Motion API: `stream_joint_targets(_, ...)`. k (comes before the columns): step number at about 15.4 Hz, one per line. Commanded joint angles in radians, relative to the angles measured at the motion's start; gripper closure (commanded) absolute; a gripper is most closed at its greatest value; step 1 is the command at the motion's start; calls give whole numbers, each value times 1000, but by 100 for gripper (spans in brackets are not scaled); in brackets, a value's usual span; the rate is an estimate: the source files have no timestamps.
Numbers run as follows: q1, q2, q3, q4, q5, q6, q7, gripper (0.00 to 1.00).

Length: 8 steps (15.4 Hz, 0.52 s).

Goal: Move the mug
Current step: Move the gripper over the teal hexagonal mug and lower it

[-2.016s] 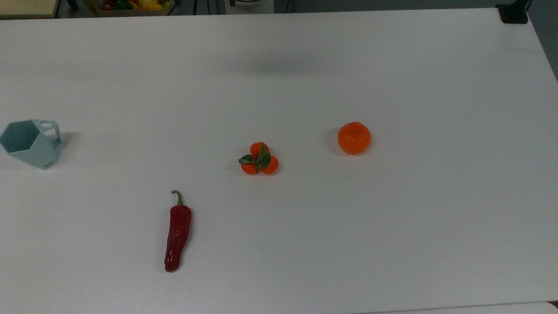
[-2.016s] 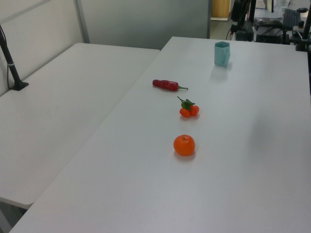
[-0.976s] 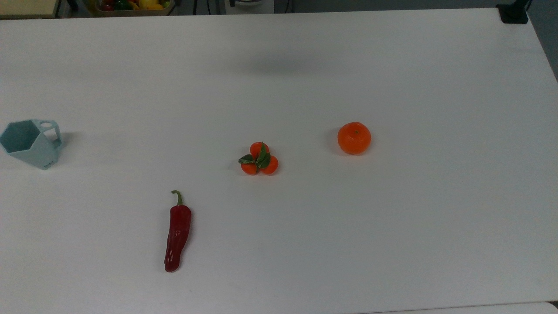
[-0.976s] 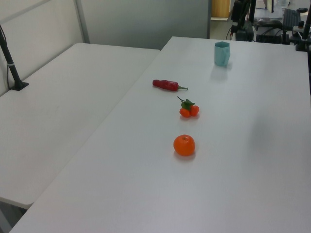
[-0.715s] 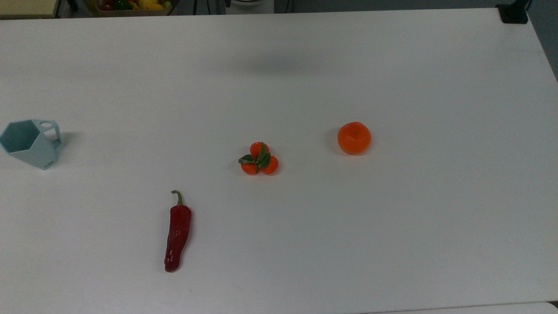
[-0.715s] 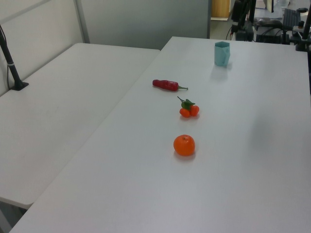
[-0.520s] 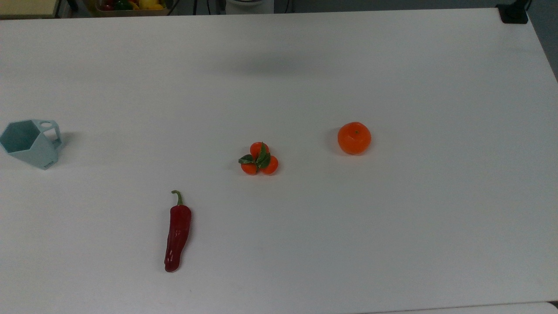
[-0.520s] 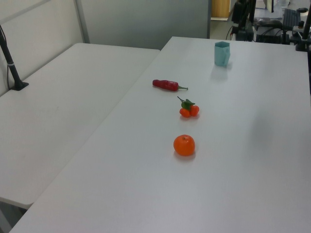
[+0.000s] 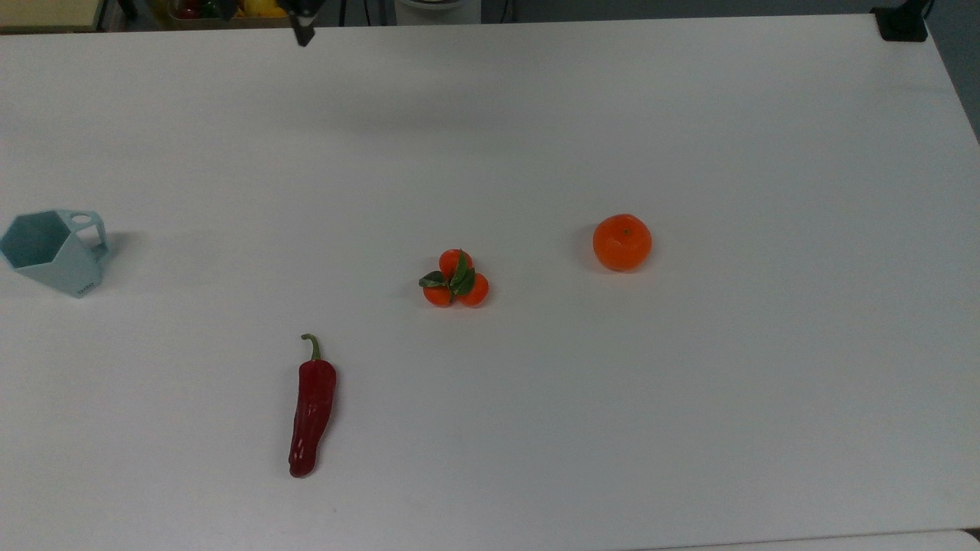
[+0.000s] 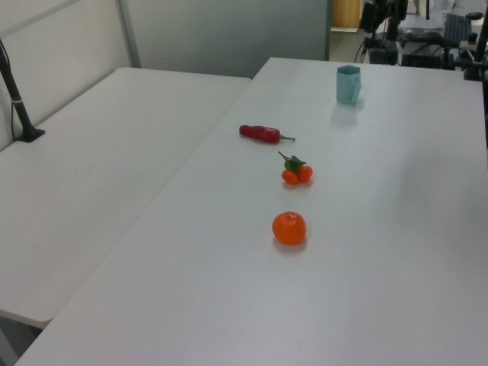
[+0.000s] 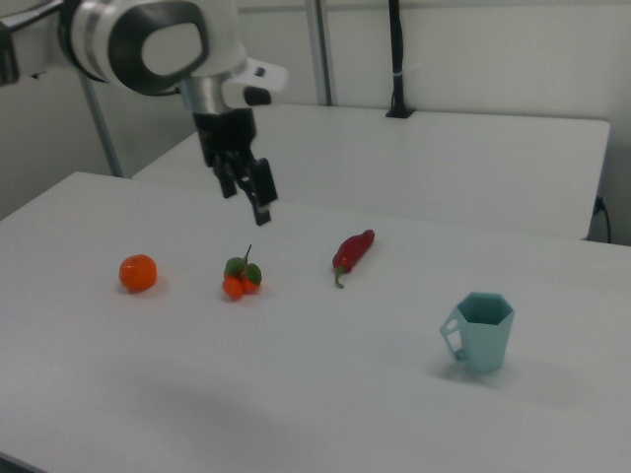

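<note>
The pale blue-green faceted mug [image 9: 52, 252] stands upright near the top view's left edge, its small handle toward the table's middle. The left view has the mug [image 10: 348, 84] at the far end of the table. In the right view the mug [image 11: 482, 333] is at the near right with nothing in it. My gripper [image 11: 246, 193] hangs high above the table, over the cluster of small oranges and well to the left of the mug in the right view. Its fingers are open and hold nothing. One dark fingertip [image 9: 303, 32] pokes in at the top view's upper edge.
On the white table [image 9: 689, 383] lie a red chili pepper [image 9: 311, 405], a leafy cluster of small oranges [image 9: 455, 279] and a single orange [image 9: 622, 242]. A second table [image 10: 91, 168] adjoins it, with a black post [image 10: 19, 99] on it.
A gripper fingertip has come into the top view at its upper edge, and the soft shadow on the table has shifted left. The mug and the produce have not moved.
</note>
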Motion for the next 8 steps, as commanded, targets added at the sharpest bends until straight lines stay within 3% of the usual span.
stream_joint_targets(1, -37, 86, -64, 50, 4, 76, 72, 0)
stream_joint_targets(4, -73, 124, -112, 49, 8, 187, 138, 0)
stream_joint_targets(8, -100, 167, -126, 30, 5, 282, 176, 0)
